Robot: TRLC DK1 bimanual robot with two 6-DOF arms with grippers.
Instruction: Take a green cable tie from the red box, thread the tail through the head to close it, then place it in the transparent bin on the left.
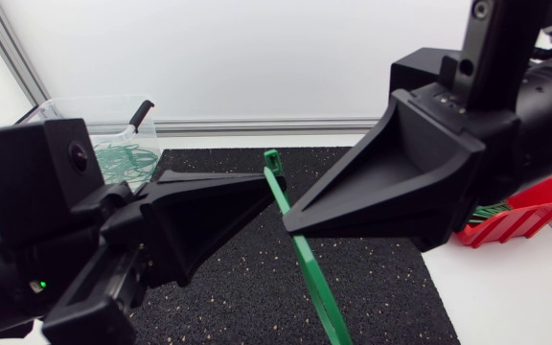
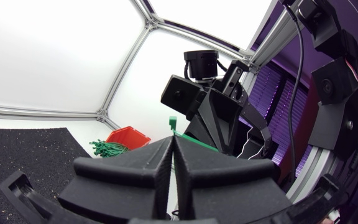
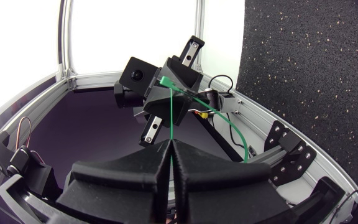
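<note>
Green cable tie is held up over the black mat, left gripper fingers pinched shut just under its head, right gripper fingers clamped on the strap lower down, tail tip up at the head; best bet: keep the head steady and curl the tail squarely into the slot.

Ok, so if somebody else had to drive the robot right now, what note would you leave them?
Left gripper: shut on the green cable tie just below its head.
Right gripper: shut on the same tie, further down the strap.
The tie is held above the black mat, bent round into a loop.
Done: one tie out of the red box.
Left to do: thread the free end through the head, then put it in the transparent bin, which holds other green ties.
</note>
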